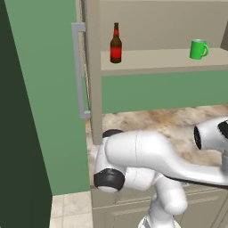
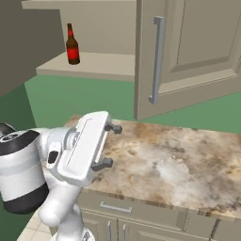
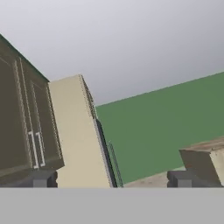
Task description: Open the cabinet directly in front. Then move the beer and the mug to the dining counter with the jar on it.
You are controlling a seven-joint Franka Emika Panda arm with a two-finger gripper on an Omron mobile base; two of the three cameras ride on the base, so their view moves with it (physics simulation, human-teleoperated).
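**benchrat:** Beer point(image 1: 116, 44) is the one I'd fuss over. It stands upright at the left end of the shelf in the cabinet point(image 2: 188, 47), whose doors are already swung open. The mug point(image 1: 198, 49) is well apart from it, toward the right end of the same shelf. Glass bottle, so my guess is smooth, a bit slippery, tippy and breakable. I'd pinch it round the body at the red label, not the skinny neck.

**kitchen_sim_guy:** Agreed. The mug looks light and stiff; grab the wall or rim, not the handle loop. Gripper point(image 2: 109, 146) is empty with its jaws spread wide, low over the edge of the marble worktop point(image 2: 169, 160), well below the shelf and pointing sideways.

**benchrat:** Room's tight-ish too: an open door hangs on either side, each with a long grey handle point(image 1: 79, 71). Green wall behind, drawers point(image 2: 117, 209) under the worktop. I can't spot the dining counter from here.
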